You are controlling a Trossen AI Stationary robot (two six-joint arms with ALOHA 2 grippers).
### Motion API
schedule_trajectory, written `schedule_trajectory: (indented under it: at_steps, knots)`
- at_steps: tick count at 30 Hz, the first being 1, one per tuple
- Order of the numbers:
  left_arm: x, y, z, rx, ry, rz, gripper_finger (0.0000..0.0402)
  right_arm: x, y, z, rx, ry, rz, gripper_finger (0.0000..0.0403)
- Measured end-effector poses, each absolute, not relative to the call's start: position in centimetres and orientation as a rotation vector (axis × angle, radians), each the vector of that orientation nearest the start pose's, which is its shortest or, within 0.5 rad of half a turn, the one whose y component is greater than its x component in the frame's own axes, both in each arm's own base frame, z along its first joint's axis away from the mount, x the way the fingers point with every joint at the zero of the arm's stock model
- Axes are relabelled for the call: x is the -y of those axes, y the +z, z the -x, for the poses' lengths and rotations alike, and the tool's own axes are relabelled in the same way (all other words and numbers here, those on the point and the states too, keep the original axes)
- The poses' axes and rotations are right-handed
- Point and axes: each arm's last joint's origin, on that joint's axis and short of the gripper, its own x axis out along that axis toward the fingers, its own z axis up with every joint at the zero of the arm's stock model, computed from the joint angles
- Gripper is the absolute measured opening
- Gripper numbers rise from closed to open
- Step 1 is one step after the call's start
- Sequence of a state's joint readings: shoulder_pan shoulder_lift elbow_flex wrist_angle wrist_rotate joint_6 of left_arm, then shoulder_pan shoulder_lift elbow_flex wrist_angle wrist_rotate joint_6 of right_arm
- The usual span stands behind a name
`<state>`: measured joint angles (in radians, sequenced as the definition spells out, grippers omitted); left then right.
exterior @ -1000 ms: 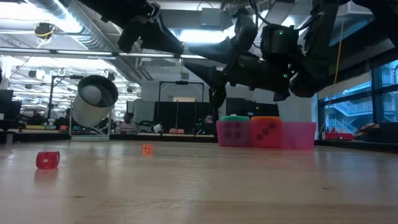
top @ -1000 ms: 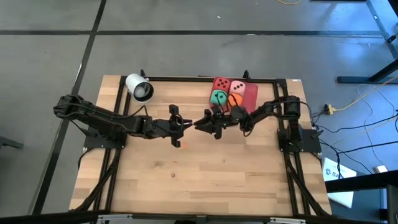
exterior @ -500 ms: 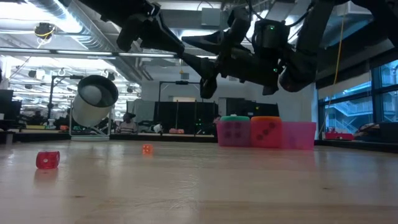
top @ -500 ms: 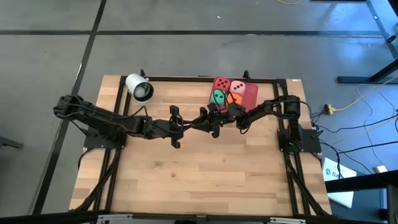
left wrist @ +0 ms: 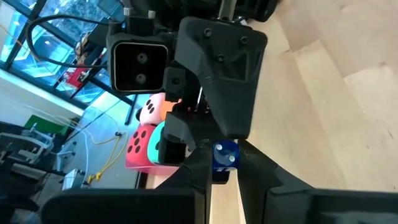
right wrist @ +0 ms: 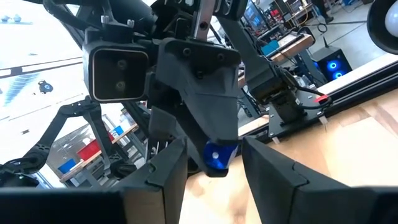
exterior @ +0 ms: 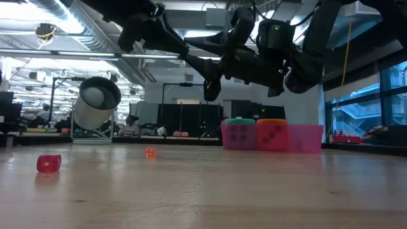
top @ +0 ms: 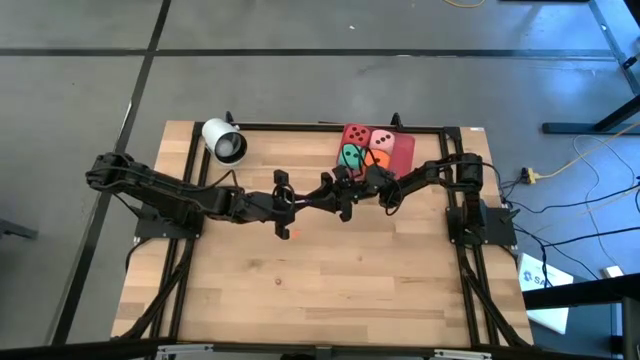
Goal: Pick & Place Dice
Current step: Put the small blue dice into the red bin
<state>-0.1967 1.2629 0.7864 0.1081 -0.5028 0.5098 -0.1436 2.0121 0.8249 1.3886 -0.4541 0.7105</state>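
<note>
Four dice sit in the red tray (top: 405,150): red die (top: 354,134), pink die (top: 381,139), green die (top: 350,155), orange die (top: 378,160). Mid-table, we see the left gripper (top: 290,200) clamped on a small blue die (left wrist: 225,155), with the right gripper (top: 318,196) spread open either side of it.

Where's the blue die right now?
The blue die is held above mid-table, pinched in the left gripper, with the open right gripper closing in around it.

Pale matt wooden table (top: 330,280); small glossy blue die (left wrist: 224,155); matt red tray (top: 402,150).
</note>
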Motion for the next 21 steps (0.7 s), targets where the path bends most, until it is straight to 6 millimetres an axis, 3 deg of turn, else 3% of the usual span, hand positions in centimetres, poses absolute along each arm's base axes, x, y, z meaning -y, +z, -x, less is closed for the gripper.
schedule_trajectory:
  at_steps: [12,21]
  knots:
    - [3.9,26.3,-27.0,-0.419,0.207,-0.626,0.0044,4.1,15.7,-37.1,0.082,0.355,-0.65,0.0155]
    - [4.0,26.2,-26.9,-0.42,0.206,-0.615,0.0042,4.0,16.5,-38.3,0.043,0.393,-0.632,0.0147]
